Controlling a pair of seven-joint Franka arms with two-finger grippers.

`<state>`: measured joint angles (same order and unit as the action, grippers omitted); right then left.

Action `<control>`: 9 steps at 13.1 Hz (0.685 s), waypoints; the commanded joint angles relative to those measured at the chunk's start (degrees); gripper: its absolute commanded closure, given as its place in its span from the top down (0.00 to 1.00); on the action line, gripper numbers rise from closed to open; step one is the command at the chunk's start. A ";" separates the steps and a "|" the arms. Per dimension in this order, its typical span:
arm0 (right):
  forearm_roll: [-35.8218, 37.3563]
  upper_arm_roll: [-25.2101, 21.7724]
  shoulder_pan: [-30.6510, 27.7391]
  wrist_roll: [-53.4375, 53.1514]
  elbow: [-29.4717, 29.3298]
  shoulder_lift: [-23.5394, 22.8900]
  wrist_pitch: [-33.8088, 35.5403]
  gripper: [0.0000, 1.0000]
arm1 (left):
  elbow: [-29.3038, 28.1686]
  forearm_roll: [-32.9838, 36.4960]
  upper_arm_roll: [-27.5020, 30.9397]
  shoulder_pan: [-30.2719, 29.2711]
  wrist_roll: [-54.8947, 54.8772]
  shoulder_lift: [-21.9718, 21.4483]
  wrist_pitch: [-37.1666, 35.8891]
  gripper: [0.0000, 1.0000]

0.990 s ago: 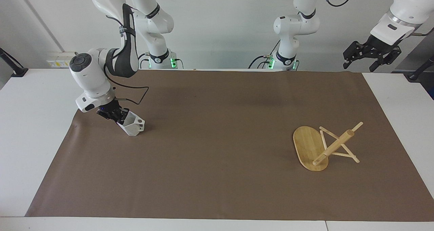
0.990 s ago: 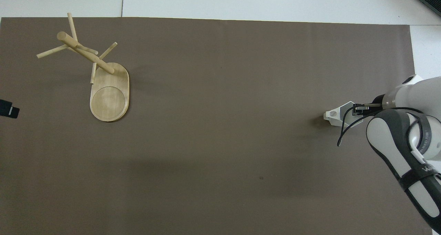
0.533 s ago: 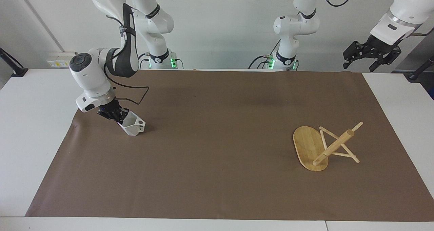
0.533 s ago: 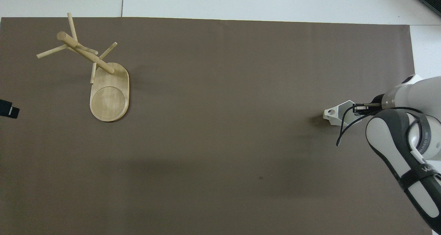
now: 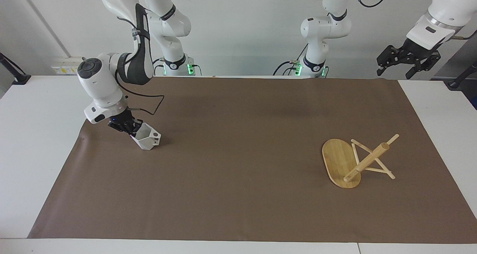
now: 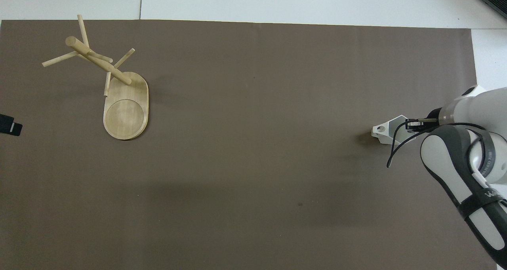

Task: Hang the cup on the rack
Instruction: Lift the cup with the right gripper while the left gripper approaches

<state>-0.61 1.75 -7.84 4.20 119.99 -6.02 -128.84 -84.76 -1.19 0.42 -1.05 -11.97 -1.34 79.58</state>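
Mat [image 5: 238, 164] of brown covers most of the white table [image 5: 33, 142], and nearly all of it lies bare between the two things on it, so the whole middle stretch is open room. At the right arm's end, close to the mat's edge, the right gripper [image 5: 128, 129] is clenched on the cup [image 5: 147, 139], its fingers pinching the cup's wall at the rim on the side toward that edge. The cup sits tilted, mouth up and angled toward the gripper, its handle with the round hole pointing away from the fingers toward the mat's middle; whether its underside touches the mat cannot be told. In the overhead view the cup [image 6: 390, 129] juts out from under the right gripper [image 6: 412, 124], handle outermost. Well apart from those fingers, at the left arm's end, the rack [image 5: 354, 162] stands upright, its oval base flat on the mat and its post rising from it, pegs sticking out. The left gripper [image 5: 408, 64] waits released, jaws spread, high over the table's corner past the mat's edge, well apart from the rack [image 6: 107, 84].
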 commanded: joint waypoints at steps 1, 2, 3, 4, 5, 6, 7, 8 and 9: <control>-0.62 3.51 -0.68 -0.50 -3.00 -0.92 0.51 0.00 | -2.68 1.10 0.02 0.08 -0.86 -1.73 1.54 1.00; -1.49 4.31 -0.68 -0.59 -3.62 -0.83 0.86 0.00 | -3.30 1.10 0.02 0.08 -0.86 -2.17 1.54 1.00; -6.03 5.10 -0.68 -0.59 -5.10 -0.83 1.30 0.00 | -3.74 1.10 0.11 0.00 -0.51 -2.35 1.45 1.00; -11.12 5.20 -0.68 -0.59 -6.16 -0.83 2.52 0.00 | -3.74 1.01 0.11 -0.09 -0.25 -2.35 1.28 1.00; -15.17 5.89 -0.59 -0.59 -7.48 -0.83 3.75 0.00 | -3.83 1.01 0.11 -0.09 -0.24 -2.43 1.28 1.00; -17.21 7.38 -0.68 -0.59 -8.53 -0.74 4.38 0.00 | -3.92 1.01 0.11 -0.09 -0.24 -2.43 1.28 1.00; -18.10 8.96 -0.59 -0.59 -9.24 -0.66 4.38 0.00 | -3.92 1.01 0.02 -0.09 -0.24 -2.43 1.10 1.00; -19.50 11.07 -0.59 -0.59 -10.03 -0.48 4.30 0.00 | -3.92 0.84 0.02 -0.09 -0.07 -2.61 0.84 1.00; -21.69 12.48 -0.59 -0.68 -10.73 -0.31 4.29 0.00 | -4.27 0.40 0.11 -0.18 0.02 -2.78 0.84 1.00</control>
<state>-19.10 11.45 -7.79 3.91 111.37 -6.06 -125.66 -86.59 -1.19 0.54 -1.06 -11.99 -2.17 79.58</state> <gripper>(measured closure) 0.960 0.000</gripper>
